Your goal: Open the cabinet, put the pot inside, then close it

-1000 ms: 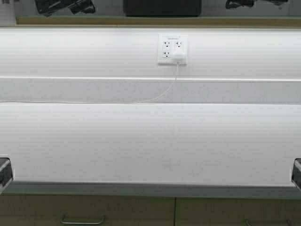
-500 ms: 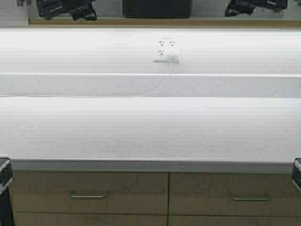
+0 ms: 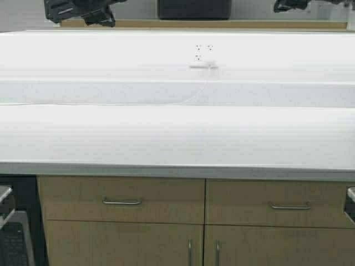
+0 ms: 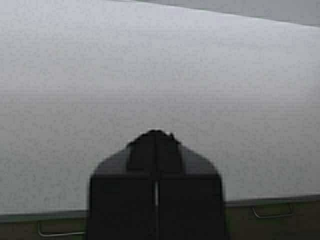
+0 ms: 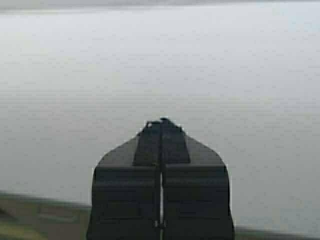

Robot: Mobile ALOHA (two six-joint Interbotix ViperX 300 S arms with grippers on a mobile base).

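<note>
The pot is out of view. Of the cabinet I see the lower part, with a beige wood strip (image 3: 199,24), along the top of the high view; it is open, and part of its doors shows at the sides. A dark shape sits above the middle of that strip, and I cannot tell what it is. My left gripper (image 4: 156,134) is shut with nothing in it, hanging over the white countertop (image 4: 160,75) near its front edge. My right gripper (image 5: 161,121) is likewise shut and empty above the same countertop (image 5: 160,60). In the high view a bit of each arm shows, at the lower left edge (image 3: 4,202) and the lower right edge (image 3: 350,202), and both grippers show near the top.
A long white countertop (image 3: 177,133) spans the high view, with a wall outlet (image 3: 203,55) and a thin white cable behind it. Below are beige drawers with horizontal handles (image 3: 122,201) (image 3: 289,206) and base doors (image 3: 188,252). A dark appliance front (image 3: 16,233) stands at lower left.
The robot has driven backward from the counter: the countertop edge has risen in the high view, and the drawers and then the base doors have come into sight. Both grippers stay shut.
</note>
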